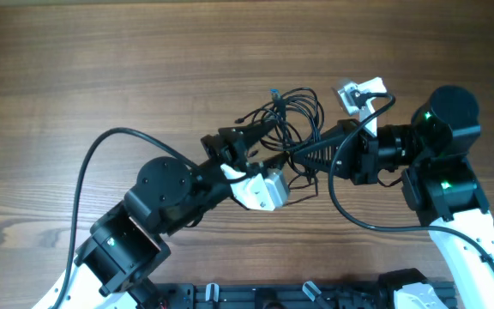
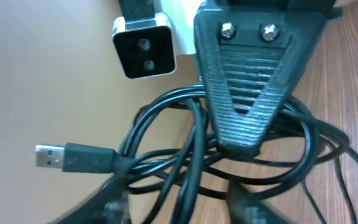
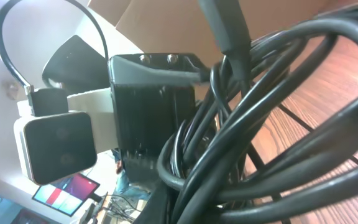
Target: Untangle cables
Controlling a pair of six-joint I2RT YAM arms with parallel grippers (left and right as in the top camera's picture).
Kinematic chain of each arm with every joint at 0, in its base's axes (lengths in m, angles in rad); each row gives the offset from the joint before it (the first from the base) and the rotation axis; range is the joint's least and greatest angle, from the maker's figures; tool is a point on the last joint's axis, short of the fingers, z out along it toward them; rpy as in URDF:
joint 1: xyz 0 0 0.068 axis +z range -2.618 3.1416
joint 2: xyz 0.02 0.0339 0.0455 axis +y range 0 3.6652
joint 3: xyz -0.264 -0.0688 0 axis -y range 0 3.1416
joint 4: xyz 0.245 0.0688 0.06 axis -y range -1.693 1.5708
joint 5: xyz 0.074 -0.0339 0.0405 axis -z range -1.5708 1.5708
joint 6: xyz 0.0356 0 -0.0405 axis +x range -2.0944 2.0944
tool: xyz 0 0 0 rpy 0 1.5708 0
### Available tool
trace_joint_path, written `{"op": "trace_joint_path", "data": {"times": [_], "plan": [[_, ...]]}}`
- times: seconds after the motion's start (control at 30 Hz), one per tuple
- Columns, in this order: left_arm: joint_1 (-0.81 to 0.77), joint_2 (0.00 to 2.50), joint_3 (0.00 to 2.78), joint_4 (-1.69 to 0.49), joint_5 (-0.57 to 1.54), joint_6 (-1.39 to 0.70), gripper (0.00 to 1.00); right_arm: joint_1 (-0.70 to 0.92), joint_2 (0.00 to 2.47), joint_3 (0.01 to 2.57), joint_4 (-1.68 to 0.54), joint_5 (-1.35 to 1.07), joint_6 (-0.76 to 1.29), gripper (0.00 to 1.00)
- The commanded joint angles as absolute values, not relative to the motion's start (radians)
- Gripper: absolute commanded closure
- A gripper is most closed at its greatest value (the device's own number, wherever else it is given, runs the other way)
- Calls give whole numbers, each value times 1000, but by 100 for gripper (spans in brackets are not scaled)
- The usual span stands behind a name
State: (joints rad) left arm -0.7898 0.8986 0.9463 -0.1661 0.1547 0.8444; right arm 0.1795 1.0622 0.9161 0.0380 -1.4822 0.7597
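Note:
The cables (image 1: 297, 112) are a tangle of thin black wires at the table's middle, between both grippers. In the left wrist view the loops (image 2: 185, 155) run between my left gripper's (image 2: 179, 208) blurred fingers, which stand apart with wood showing beside the strands. A USB plug (image 2: 48, 155) sticks out to the left. My right gripper's ribbed finger (image 2: 253, 93) presses into the bundle from the side. In the right wrist view the cables (image 3: 260, 124) fill the right half of the frame and hide most of my right gripper (image 3: 185, 205). Overhead, my left gripper (image 1: 274, 129) and right gripper (image 1: 303, 156) meet tip to tip.
The wooden table (image 1: 101, 60) stretches around the arms. Thick black arm cables loop at the left (image 1: 88, 163) and lower right (image 1: 350, 210). The left wrist camera block (image 3: 55, 146) sits close to the bundle. A dark rail (image 1: 273, 296) runs along the front edge.

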Motion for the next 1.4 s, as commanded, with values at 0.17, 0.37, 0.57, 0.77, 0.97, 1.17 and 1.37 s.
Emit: {"op": "trace_joint_path", "data": {"times": [0.17, 0.37, 0.57, 0.77, 0.97, 1.17, 1.37], "plan": [[-789, 903, 942, -148, 87, 865, 85, 179, 1051, 927, 43, -1533, 736, 96], [-789, 936, 942, -95, 91, 855, 96, 179, 1051, 924, 40, -1533, 736, 96], [-789, 935, 942, -18, -179, 634, 96, 179, 1105, 924, 39, -1373, 736, 72], [-789, 935, 942, -42, -186, 559, 96, 179, 1174, 924, 41, -1268, 733, 39], [-790, 887, 942, -58, -168, 271, 96, 172, 1174, 924, -22, -926, 719, 26], [-790, 814, 942, -75, 127, 193, 96, 172, 1174, 924, -118, -645, 713, 26], [-789, 777, 942, -67, 31, 193, 96, 171, 1160, 924, -184, -560, 681, 25]]}}
